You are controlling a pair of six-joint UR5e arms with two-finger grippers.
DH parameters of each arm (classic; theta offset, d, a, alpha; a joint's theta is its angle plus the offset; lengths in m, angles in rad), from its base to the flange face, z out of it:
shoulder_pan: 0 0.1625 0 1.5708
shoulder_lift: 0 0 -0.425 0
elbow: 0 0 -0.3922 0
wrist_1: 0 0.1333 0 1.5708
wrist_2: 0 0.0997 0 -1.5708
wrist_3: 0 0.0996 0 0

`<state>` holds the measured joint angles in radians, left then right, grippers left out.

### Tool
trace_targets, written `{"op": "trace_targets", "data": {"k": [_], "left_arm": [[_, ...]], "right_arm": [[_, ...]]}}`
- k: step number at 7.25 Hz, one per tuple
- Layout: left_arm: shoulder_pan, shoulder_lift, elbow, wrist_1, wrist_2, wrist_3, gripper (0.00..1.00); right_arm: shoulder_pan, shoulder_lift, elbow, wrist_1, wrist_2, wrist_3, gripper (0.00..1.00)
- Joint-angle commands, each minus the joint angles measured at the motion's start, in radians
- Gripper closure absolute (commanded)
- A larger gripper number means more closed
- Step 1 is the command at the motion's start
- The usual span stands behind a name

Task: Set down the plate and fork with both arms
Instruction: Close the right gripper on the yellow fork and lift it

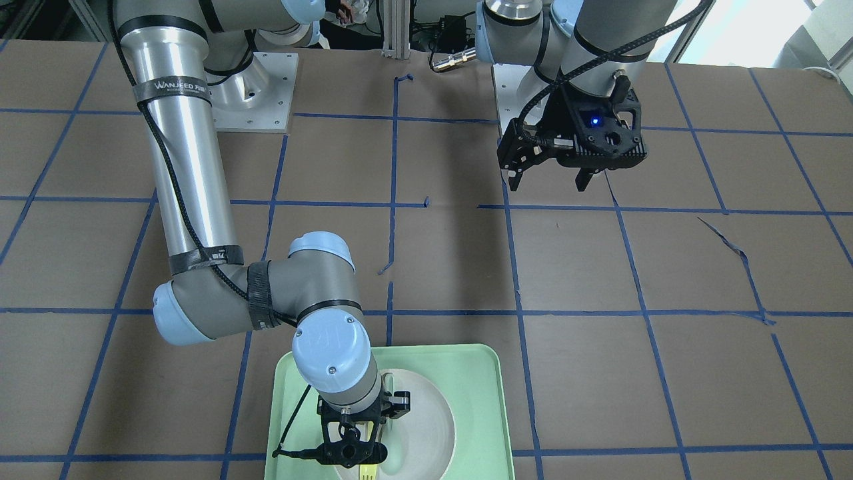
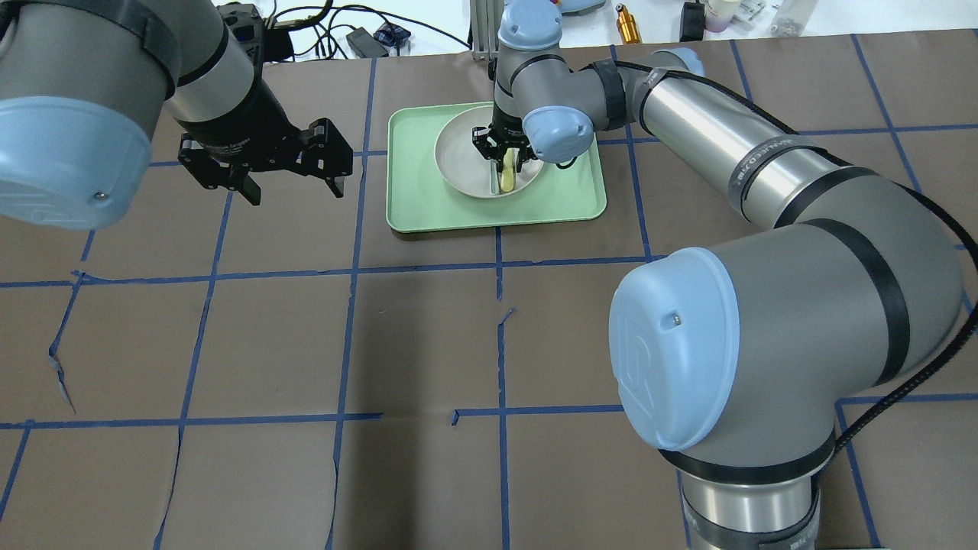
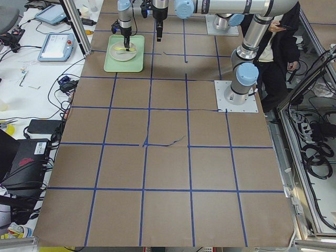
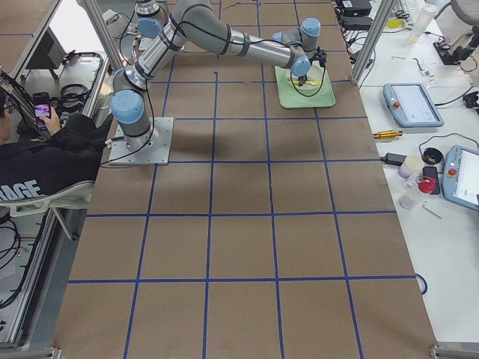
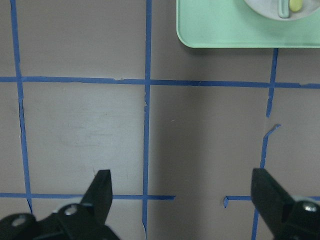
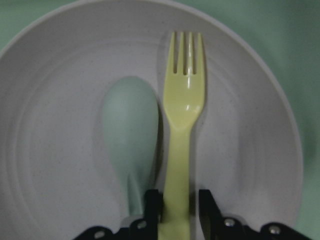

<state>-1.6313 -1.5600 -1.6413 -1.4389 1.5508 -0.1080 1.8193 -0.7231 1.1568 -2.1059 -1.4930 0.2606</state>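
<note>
Grasping step: straddling fork handle with right end effector, fork lying in plate beside spoon, on tray. Hanging left end effector wide, empty, over desk. Next likely calling for lifting straight, avoiding spoon.

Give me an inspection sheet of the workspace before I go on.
Surface: brown table, blue tape grid, several breaks.
Job's things: plate on green tray; fork lies in plate.
Clutter: spoon beside fork in plate.
Grippers: right gripper straddles fork's handle, grip unclear; left gripper open, empty, above table.
Cables: black cable along left arm; another along the right.
Surroundings: seated person by robot base; pendant beside table.
</note>
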Motion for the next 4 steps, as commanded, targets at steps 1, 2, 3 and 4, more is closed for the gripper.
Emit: {"op": "trace_targets", "data": {"k": [1, 2, 3, 4], "left_arm": [[0.001, 0.0, 0.0, 0.0, 0.0, 0.001, 0.0], [-0.001, 0.0, 0.0, 0.0, -0.002, 0.001, 0.0], [0.001, 0.0, 0.002, 0.002, 0.0, 0.001, 0.0], [0.001, 0.0, 0.002, 0.002, 0.0, 0.001, 0.0]], "right_arm": [[0.0, 0.001, 0.001, 0.0, -0.001, 0.0, 0.68], [0.0, 0.002, 0.003, 0.0, -0.001, 0.0, 0.76], [0.0, 0.002, 0.003, 0.0, 0.0, 0.0, 0.81], [0.0, -0.002, 0.0, 0.001, 0.0, 0.0, 0.81]]}}
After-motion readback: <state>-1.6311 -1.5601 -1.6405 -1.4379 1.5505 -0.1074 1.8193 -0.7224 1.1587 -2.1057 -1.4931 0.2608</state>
